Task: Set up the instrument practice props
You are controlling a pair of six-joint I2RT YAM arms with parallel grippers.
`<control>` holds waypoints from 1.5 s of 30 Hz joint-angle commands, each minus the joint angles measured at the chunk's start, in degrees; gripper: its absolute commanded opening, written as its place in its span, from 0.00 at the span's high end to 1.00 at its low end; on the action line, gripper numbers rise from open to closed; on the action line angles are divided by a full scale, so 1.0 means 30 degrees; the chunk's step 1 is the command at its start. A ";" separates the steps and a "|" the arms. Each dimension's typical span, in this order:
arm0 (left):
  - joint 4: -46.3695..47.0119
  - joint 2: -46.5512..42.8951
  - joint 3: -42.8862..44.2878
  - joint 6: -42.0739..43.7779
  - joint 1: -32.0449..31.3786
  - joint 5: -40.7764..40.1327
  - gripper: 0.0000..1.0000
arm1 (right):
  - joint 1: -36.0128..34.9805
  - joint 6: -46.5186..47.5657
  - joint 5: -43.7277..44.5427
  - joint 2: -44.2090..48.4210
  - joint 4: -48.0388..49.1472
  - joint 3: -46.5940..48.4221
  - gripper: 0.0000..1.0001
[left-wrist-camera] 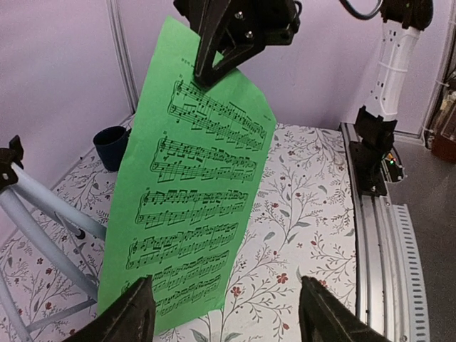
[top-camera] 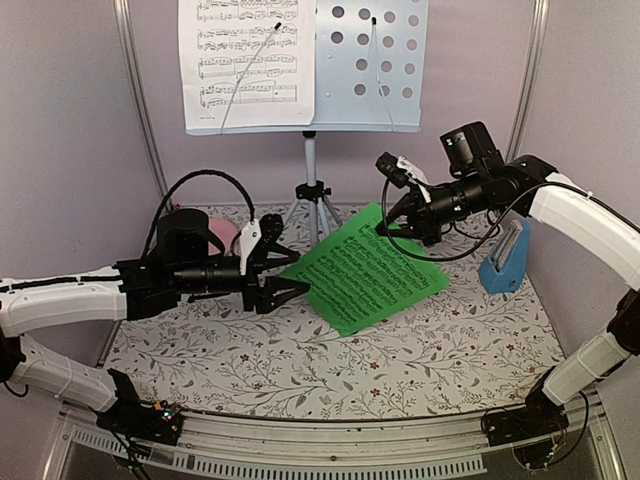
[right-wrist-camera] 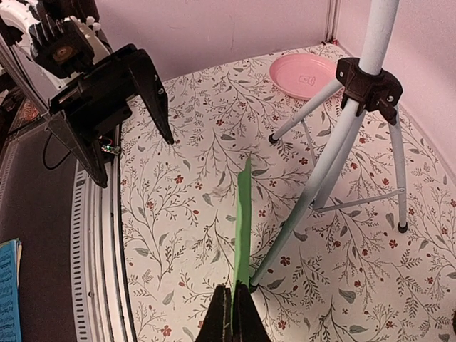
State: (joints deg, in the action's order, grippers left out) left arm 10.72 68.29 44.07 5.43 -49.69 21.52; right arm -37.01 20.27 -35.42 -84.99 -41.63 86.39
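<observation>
The right gripper point(top-camera: 392, 212) pinches the green sheet-music page point(top-camera: 365, 270) by one edge, while the left gripper point(top-camera: 292, 291) gapes empty beside it. So slight a hold could let the page slip.

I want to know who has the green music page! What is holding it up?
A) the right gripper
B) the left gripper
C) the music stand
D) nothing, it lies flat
A: the right gripper is pinched shut on an edge of the green music page, and the left gripper stands open.
</observation>
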 commanded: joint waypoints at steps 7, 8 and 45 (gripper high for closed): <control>-0.3883 0.2639 0.3333 0.1549 0.0750 0.1531 0.30 | -0.1337 0.0676 0.0959 -0.0293 -0.1513 0.2173 1.00; -0.4120 0.2904 0.3700 0.1792 0.0760 0.1467 0.30 | -0.1467 0.0682 0.1043 -0.0293 -0.1580 0.2332 1.00; -0.8121 0.0183 0.4635 0.5911 0.1980 0.1170 0.33 | -0.4993 0.1242 0.2408 -0.1093 -0.4305 0.5538 1.00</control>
State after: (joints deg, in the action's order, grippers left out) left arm -12.03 75.64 60.07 20.21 -46.15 27.68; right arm -51.18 23.46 -28.69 -88.25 -53.56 101.12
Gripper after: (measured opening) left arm 0.665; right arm 0.013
